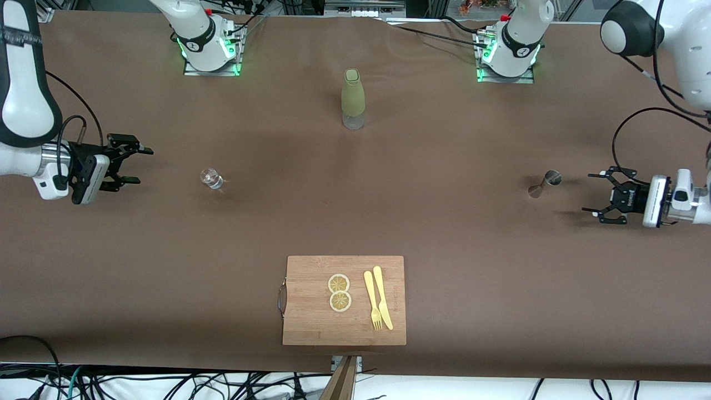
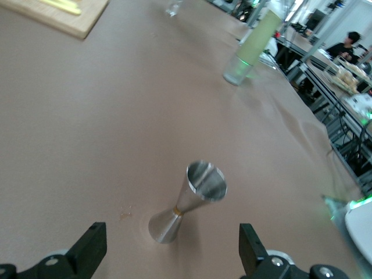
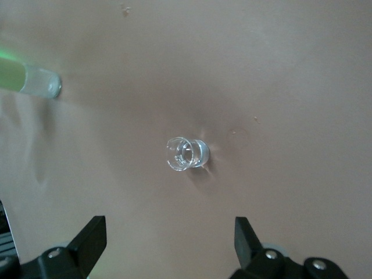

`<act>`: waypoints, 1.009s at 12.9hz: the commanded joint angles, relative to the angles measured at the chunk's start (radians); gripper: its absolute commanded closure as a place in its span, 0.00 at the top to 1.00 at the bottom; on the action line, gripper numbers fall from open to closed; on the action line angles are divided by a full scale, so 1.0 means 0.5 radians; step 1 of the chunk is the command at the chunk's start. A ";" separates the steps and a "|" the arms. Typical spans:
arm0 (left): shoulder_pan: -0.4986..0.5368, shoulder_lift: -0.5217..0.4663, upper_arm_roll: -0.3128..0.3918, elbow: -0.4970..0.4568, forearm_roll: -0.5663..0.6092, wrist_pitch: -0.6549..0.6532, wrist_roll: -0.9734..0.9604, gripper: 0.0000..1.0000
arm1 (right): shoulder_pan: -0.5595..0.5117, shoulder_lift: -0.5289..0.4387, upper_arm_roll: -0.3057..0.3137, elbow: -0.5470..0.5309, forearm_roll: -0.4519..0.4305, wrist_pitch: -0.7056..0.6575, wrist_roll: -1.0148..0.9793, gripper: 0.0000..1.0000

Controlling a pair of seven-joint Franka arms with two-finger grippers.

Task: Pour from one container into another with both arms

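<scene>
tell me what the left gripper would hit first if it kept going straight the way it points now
Most likely the metal jigger. The left gripper is open and aimed toward it, and in its wrist view the jigger stands upright between the two fingers, with bare table in between. Height is hard to judge, so it might pass above.

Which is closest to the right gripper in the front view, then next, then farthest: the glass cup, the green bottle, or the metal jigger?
From the right gripper, open at the right arm's end of the table:
1. Glass cup, just beside it.
2. Green bottle, mid-table, nearer the robots' bases.
3. Metal jigger, at the left arm's end, by the open left gripper.
</scene>
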 commanded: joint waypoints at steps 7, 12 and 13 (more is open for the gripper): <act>-0.259 -0.437 -0.173 -0.034 0.333 0.244 -1.455 1.00 | 0.243 -0.071 0.061 0.514 -0.569 -0.353 1.443 0.98; -0.387 -0.753 -0.538 -0.016 0.911 0.493 -2.304 1.00 | 0.252 -0.104 0.230 0.693 -0.834 -0.520 1.976 1.00; -0.412 -0.821 -0.551 -0.012 1.019 0.557 -2.304 1.00 | 0.252 -0.168 0.236 0.677 -0.831 -0.519 2.089 1.00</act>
